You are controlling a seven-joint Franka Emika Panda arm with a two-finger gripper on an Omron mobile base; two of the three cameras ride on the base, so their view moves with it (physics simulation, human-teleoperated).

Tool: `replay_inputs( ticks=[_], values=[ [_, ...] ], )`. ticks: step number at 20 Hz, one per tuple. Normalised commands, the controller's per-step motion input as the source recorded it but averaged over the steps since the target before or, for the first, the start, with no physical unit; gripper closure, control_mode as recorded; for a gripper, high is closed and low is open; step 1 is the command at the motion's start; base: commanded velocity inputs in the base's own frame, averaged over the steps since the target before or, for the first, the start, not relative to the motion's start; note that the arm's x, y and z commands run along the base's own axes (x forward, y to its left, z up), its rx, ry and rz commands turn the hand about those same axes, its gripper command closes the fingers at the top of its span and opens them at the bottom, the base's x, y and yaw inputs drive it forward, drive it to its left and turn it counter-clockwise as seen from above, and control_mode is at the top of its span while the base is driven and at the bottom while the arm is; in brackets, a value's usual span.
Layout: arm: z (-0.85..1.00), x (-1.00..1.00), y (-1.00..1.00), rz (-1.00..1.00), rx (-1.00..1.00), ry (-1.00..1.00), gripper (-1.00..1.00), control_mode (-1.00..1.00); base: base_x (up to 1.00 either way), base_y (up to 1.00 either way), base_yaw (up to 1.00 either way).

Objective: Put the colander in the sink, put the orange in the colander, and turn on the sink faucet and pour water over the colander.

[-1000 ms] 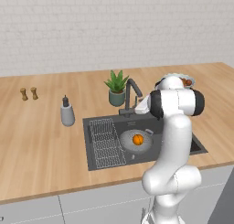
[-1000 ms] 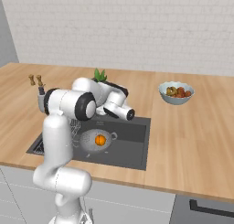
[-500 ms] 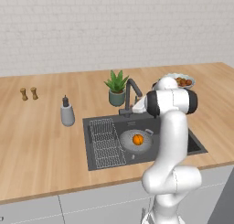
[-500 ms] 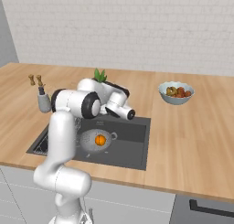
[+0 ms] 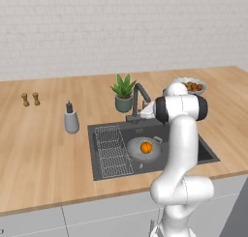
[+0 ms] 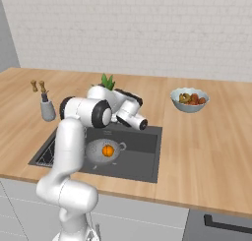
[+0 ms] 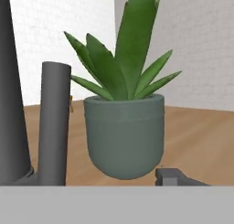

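Wooden countertop (image 5: 43, 149) stretches across my views, and set into it I see the large dark grey rectangular sink (image 5: 203, 151) with a flat rectangular wire grid (image 5: 112, 151) lying in its left part. My white arm reaches over the basin's back edge, and its hand (image 6: 132, 118) sits up by the tall dark grey angular faucet (image 5: 140, 93); from the base cameras I cannot tell whether the jaws are spread or pressed together, nor whether they touch anything. Inside the sink, right of the grid, rests the round shallow grey metal colander (image 5: 144, 149), upright, with the small bright orange (image 5: 146, 147) sitting in its middle. Behind the faucet stands a green spiky plant in a rounded grey-green pot (image 7: 124, 136), which my hand camera sees close up beside the faucet's dark upright column (image 7: 54, 122). On the counter to the right is a pale smooth bowl of mixed fruit (image 6: 190, 99), well apart from the sink; to the left stands a short grey soap bottle with a black pump (image 5: 71, 119), and farther left two small wooden shakers (image 5: 30, 99).
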Motion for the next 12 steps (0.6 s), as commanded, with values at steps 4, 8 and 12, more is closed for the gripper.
replay_inputs(
  ticks=[4,8,12],
  values=[
    [0.00,0.24,0.00,-0.04,0.09,0.00,1.00,-1.00,0.00,0.00,0.00],
    [0.00,0.21,-0.02,-0.10,0.12,0.00,1.00,-1.00,0.00,0.00,0.00],
    [0.00,0.16,-0.43,-0.25,0.18,-0.01,1.00,-1.00,0.00,0.00,0.00]
  ],
)
